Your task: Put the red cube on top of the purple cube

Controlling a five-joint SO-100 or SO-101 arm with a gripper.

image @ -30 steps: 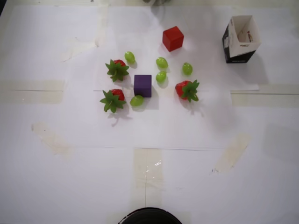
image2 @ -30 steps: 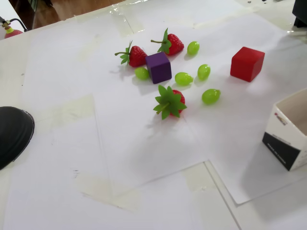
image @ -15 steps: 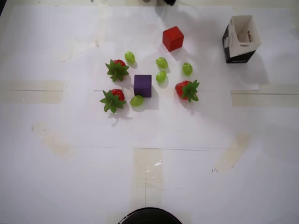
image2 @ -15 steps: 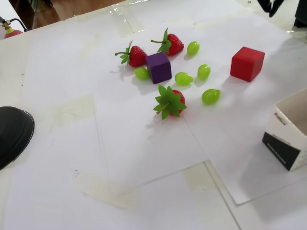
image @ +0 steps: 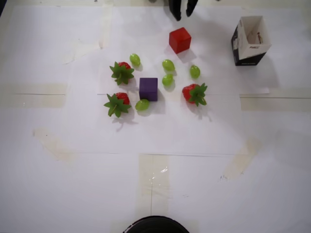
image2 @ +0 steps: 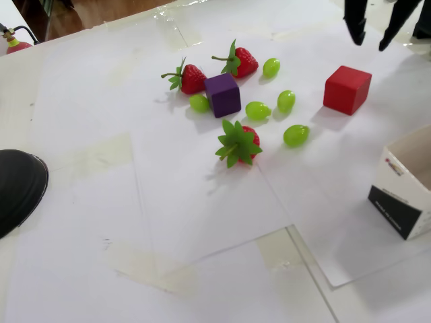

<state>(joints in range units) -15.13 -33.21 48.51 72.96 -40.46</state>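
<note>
The gripper (image: 183,13) hangs at the top edge of the overhead view, its two dark fingers (image: 175,10) spread apart w/ clear gap between them and nothing held. In the fixed view the same gripper (image2: 370,38) is above the table, tips pointing down, not touching anything.

Just below it sits the red cube (image: 180,40), alone on the white paper and free on all sides, so I judge the claw is open like this to come down over it. The cube is near the fingers but still apart from them.

The purple cube (image: 148,89) is further toward table centre, in middle of the clutter: three strawberries (image: 121,72) and several green grapes (image: 168,65) around it. One grape (image: 142,104) lies just beside its lower corner, maybe touching. Top face is free, so stacking looks possible, but approach must be careful.

The overhead view gives the true spacing between items. The fixed view shows heights instead, e.g. the fingers are raised above the cube (image2: 347,89). The black-and-white carton (image: 250,40) stands open, well apart to the right.
</note>
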